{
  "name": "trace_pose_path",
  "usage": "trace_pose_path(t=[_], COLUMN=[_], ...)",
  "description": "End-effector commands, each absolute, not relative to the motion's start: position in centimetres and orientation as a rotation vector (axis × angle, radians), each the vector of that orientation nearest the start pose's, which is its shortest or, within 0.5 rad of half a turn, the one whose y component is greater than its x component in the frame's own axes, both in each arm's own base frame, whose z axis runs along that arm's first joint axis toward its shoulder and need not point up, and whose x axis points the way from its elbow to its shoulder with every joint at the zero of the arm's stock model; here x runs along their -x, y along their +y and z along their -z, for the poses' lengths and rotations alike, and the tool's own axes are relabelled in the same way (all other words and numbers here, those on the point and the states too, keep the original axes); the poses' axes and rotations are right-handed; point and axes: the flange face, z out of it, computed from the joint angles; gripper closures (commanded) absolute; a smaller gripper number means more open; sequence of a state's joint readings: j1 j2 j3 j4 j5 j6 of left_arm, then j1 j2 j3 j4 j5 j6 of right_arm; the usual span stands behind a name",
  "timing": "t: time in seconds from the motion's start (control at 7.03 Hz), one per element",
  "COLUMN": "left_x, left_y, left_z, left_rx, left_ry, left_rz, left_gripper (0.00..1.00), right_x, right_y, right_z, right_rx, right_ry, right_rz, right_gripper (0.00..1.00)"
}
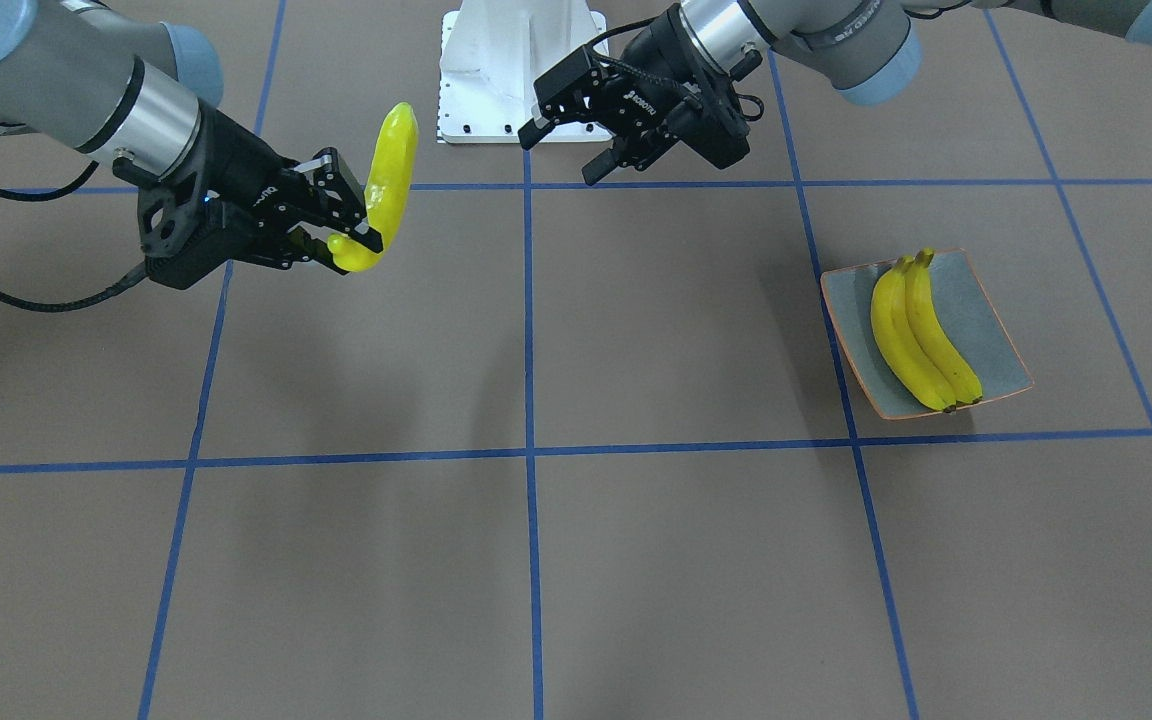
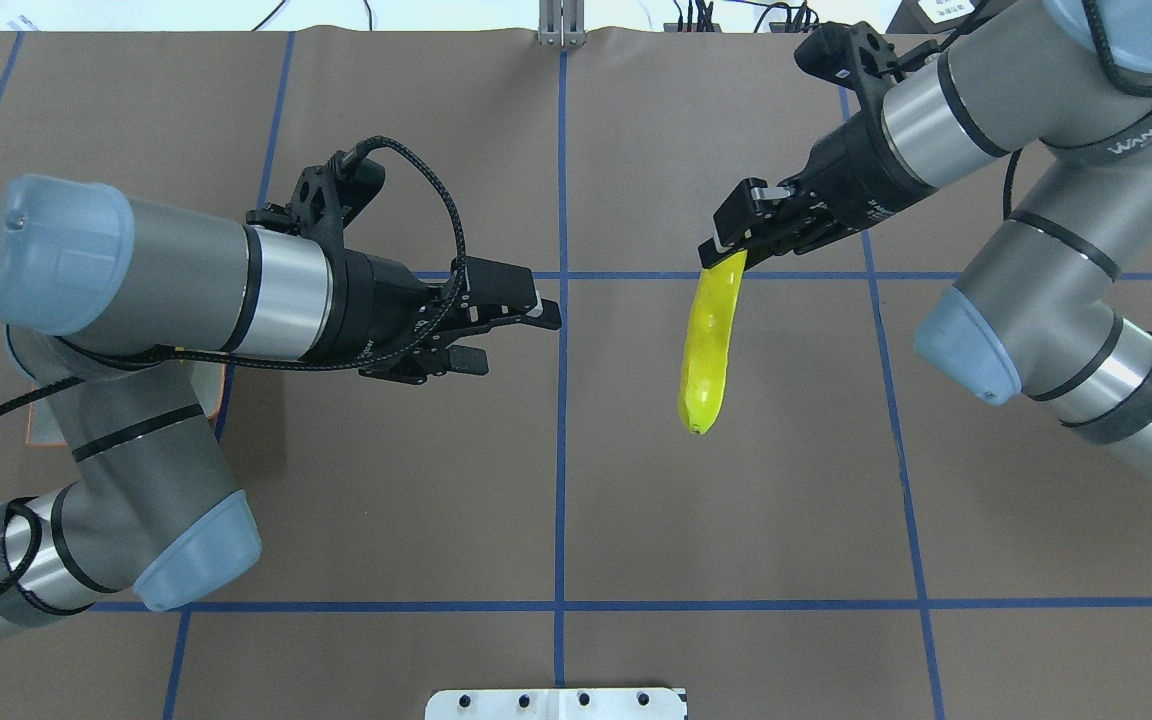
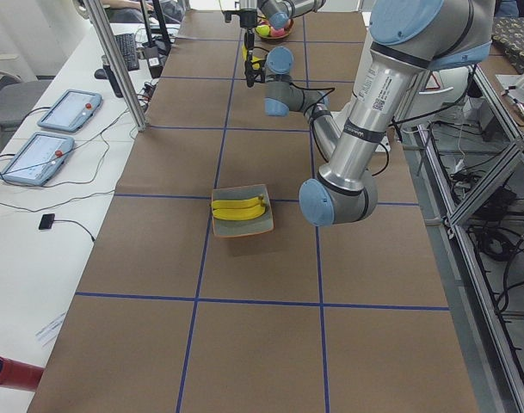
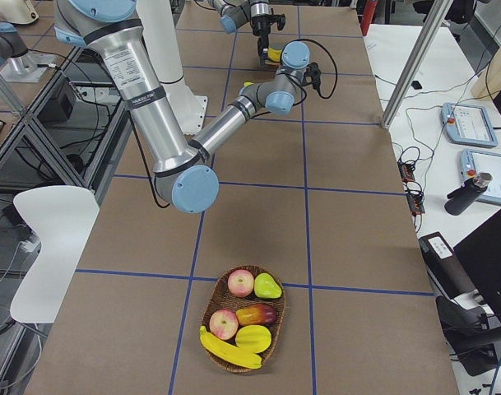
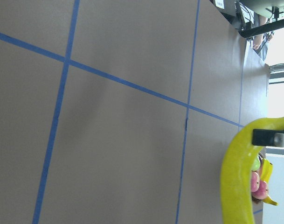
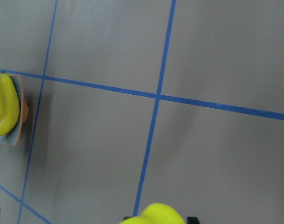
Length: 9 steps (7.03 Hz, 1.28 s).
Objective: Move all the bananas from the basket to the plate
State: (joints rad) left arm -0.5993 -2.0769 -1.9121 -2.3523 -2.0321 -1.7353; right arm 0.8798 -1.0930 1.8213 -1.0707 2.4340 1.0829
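The paler banana (image 2: pixel 709 350) is in the air between our arms, pinched at one end by our right gripper (image 2: pixel 731 258), its long axis running back toward our base. Our left gripper (image 2: pixel 521 342), jaws spread and empty, points toward it, well apart. The plate (image 1: pixel 986 310), bearing two bananas (image 1: pixel 921 335), lies on our left arm's side, so we judge a handover comes next.

We hold our right gripper (image 2: pixel 728 255) clamped on one end of a pale banana (image 2: pixel 708 345), lifted in the air. Our left gripper (image 2: pixel 519 343) points toward it from a distance, jaws apart.
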Motion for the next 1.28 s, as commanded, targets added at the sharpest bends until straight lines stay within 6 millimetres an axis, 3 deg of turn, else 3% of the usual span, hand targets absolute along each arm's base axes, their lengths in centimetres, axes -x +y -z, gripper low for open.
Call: trace_pose_path(t=[0.0,0.28,0.57,1.14], left_x=[-40.0,-41.4,-44.2,-47.0], left_y=[-37.6,-36.4,-34.6,-35.8], left_z=[-12.6,-11.5,-10.7,-10.1], left_rx=[0.083,0.125,0.171,0.179], left_ry=[1.692,1.703,1.698,1.679], left_rz=[0.236,0.221,0.189,0.194], left_gripper=[0.00,0.00,0.00,0.00], right_x=[34.1,35.0,35.7,36.4], right_y=[-46.9,-46.1,-45.9,-45.3], right_z=[-18.2,-16.9,-16.2,-15.7], right_rx=[-0.160,-0.186,-0.196,-0.207], right_ry=[-1.383,-1.399,-1.404,-1.406], right_rz=[0.248,0.270,0.278,0.282], right_gripper=[1.00,1.00,1.00,1.00])
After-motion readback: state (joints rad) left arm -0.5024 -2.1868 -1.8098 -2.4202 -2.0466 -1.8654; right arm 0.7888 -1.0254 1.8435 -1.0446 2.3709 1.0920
